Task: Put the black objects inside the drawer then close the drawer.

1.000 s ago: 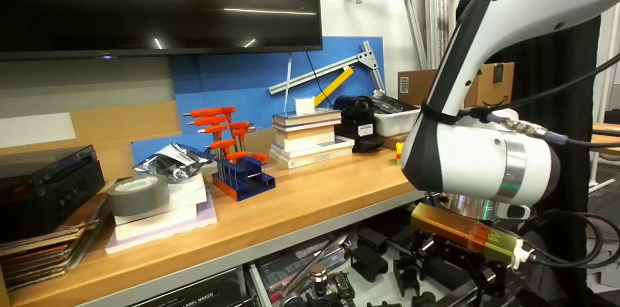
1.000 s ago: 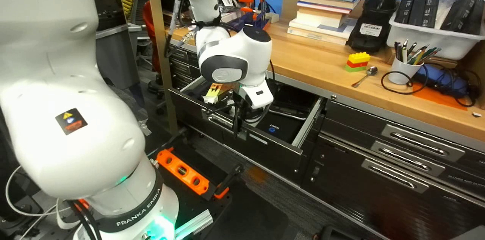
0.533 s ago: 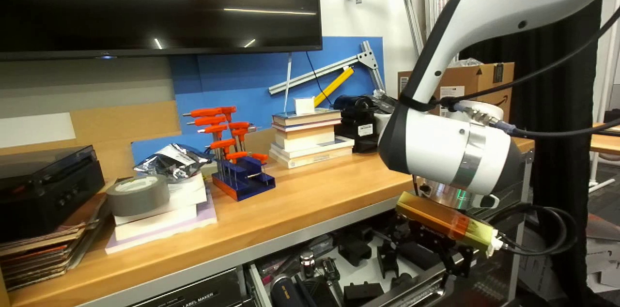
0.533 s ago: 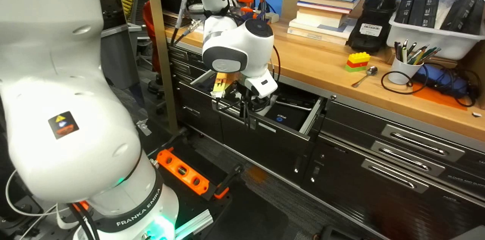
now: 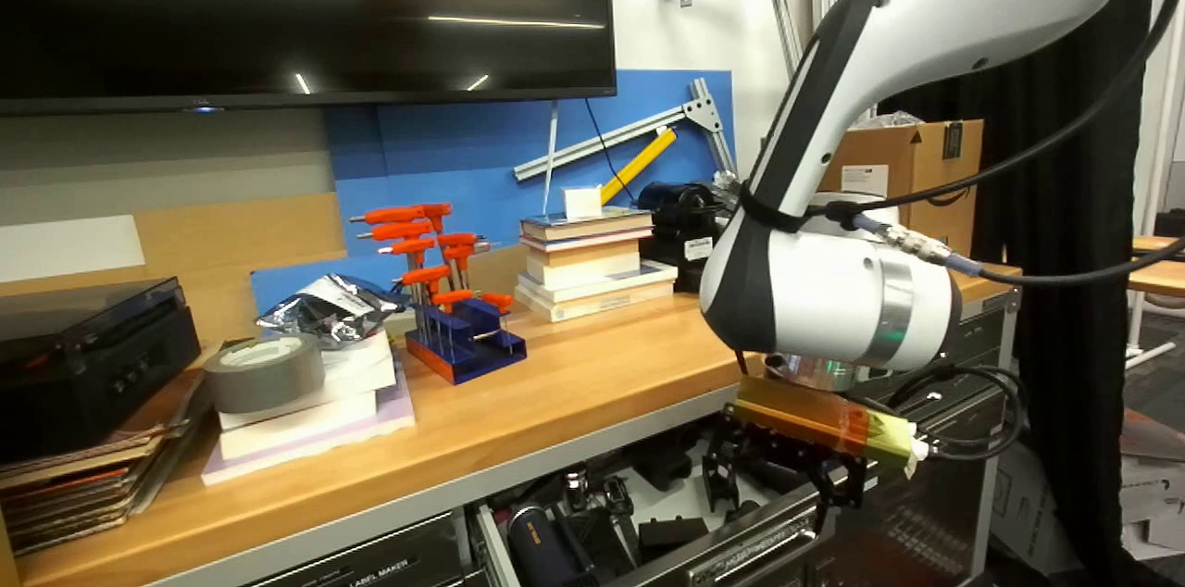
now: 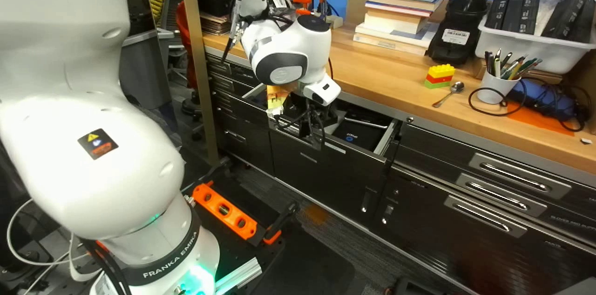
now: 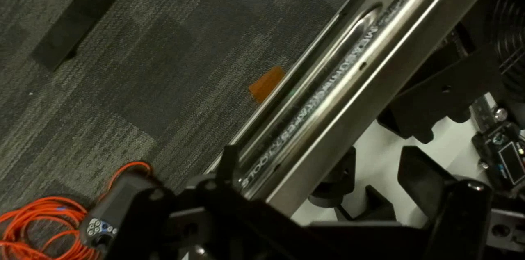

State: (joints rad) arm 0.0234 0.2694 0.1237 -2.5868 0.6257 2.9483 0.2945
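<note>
The drawer [image 5: 754, 553] is partly open below the bench top; it also shows in an exterior view [image 6: 354, 150]. Its front edge [image 7: 381, 87] and labelled handle cross the wrist view diagonally. Several black objects lie on its light floor: one chunky piece [image 7: 443, 87], one by the front wall [image 7: 340, 176], and a block seen in an exterior view [image 5: 671, 533]. My gripper [image 7: 320, 155] is open and straddles the drawer front, one finger outside and one inside. It holds none of the black objects. Where it touches the drawer is hidden.
A dark case [image 5: 546, 548] and a digital caliper [image 7: 510, 161] also lie in the drawer. The wooden bench top [image 5: 592, 355] above carries books [image 5: 592, 277] and a hex-key stand [image 5: 467, 342]. Orange cable [image 7: 45, 227] lies on the floor.
The drawer has slid inward toward the cabinet, its opening now smaller. My gripper has moved the same way with it, staying over its front.
</note>
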